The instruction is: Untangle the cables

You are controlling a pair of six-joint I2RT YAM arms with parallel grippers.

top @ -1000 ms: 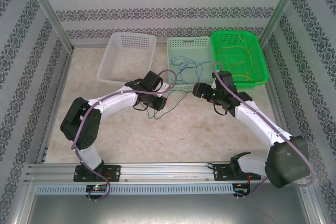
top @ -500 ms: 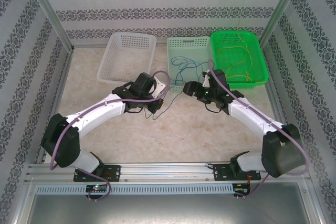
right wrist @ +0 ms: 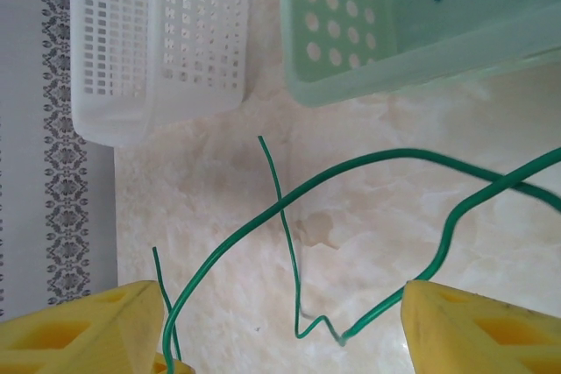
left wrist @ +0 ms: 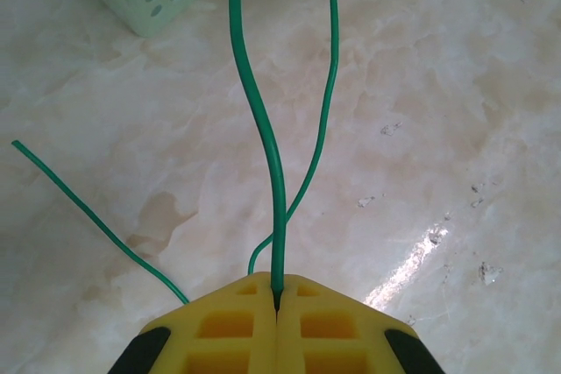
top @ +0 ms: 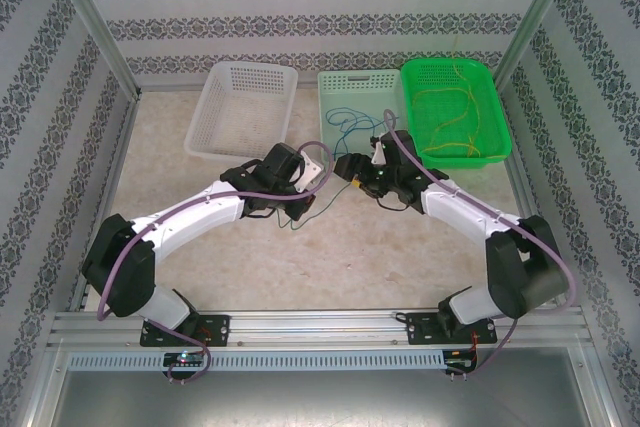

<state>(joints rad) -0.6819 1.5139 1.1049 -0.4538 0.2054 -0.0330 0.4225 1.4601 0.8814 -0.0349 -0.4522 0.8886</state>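
The cables are thin, light and limp. They likely hold a soft curve but give no resistance to a pull, and the smooth jacket probably slips unless pinched squarely between flat pads. The green cable (left wrist: 263, 120) lies on the table (top: 250, 247) in front of the pale basket (top: 358, 82), between the two claws. The blue cables (top: 350, 127) lie in that basket and over its near wall. The yellow cables (top: 445, 107) lie in the green basket (top: 500, 137). The left claw (left wrist: 277, 295) is clamped on the green cable, pads together, with the strand leaving at the pad seam. From there its long axis runs straight ahead toward the pale basket in a shallow S. A second green strand runs beside it and curls back under the pads, and a free end points away to the left across the table. The right claw (right wrist: 285, 304) stands apart, holding nothing. Between its pads one green strand arcs from lower left up and over to the right, and a shorter strand crosses it, upright in the view and ending in a kink near the table. A grip is best taken on a straight run just beside that crossing, toward a free end, so the strand can be drawn out lengthwise. Pulling sideways would likely tighten the loop.
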